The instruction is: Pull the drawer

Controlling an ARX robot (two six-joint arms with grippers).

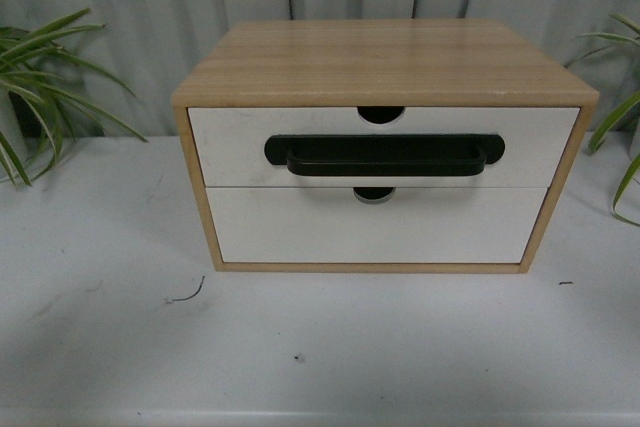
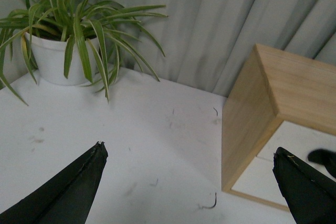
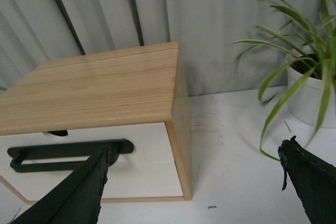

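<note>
Hovering open and empty: left end effector (image 2: 189, 147), right end effector (image 3: 197, 148). Drawer (image 1: 230, 142) ahead, handle (image 1: 385, 154) runs sideways; right arm looks nearer.

A pale pleated curtain (image 1: 150, 7) is hanging at the back, and a white table (image 1: 100, 347) is carrying a light wooden cabinet (image 1: 380, 62). A plain lower front (image 1: 300, 232) is sitting flush in it. A left plant (image 1: 30, 77) and a right plant (image 1: 620, 117) are flanking the cabinet, well apart from it. A dark curled thread (image 1: 188, 294) is lying near its left corner.
</note>
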